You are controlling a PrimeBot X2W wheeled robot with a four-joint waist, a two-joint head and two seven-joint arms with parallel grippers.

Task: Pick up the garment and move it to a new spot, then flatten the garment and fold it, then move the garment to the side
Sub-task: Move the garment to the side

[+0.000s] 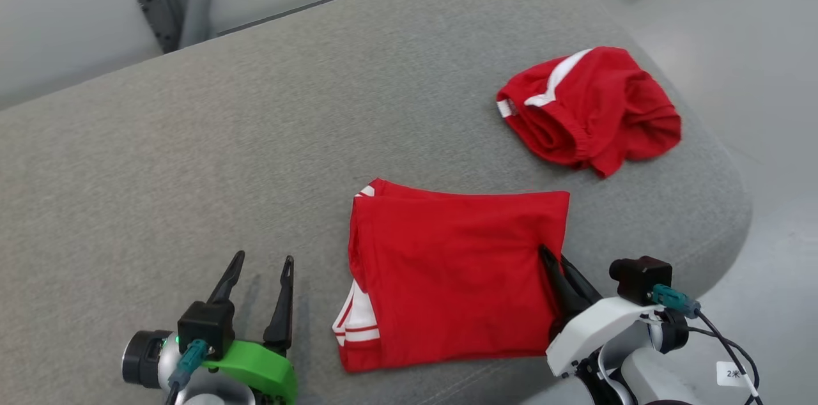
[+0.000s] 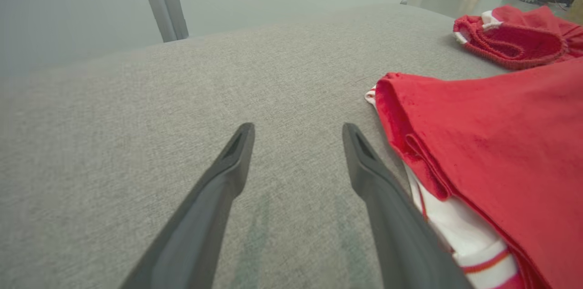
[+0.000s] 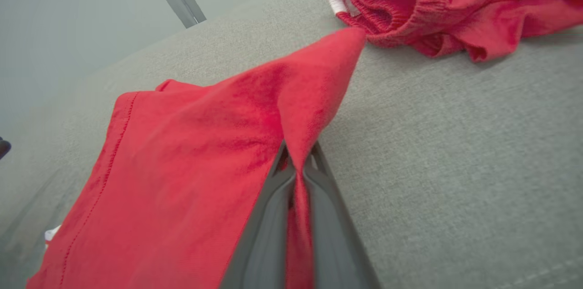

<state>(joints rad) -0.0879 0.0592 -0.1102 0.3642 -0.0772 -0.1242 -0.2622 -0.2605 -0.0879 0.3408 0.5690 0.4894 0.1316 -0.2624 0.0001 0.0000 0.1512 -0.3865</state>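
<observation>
The folded red garment lies on the grey cushion, about six o'clock in the head view. The right gripper is closed on its three o'clock edge, pinching a ridge of cloth. The left gripper stands wide and empty at nine o'clock. The cloth seems light and limp; holding both side edges would keep the fold.
</observation>
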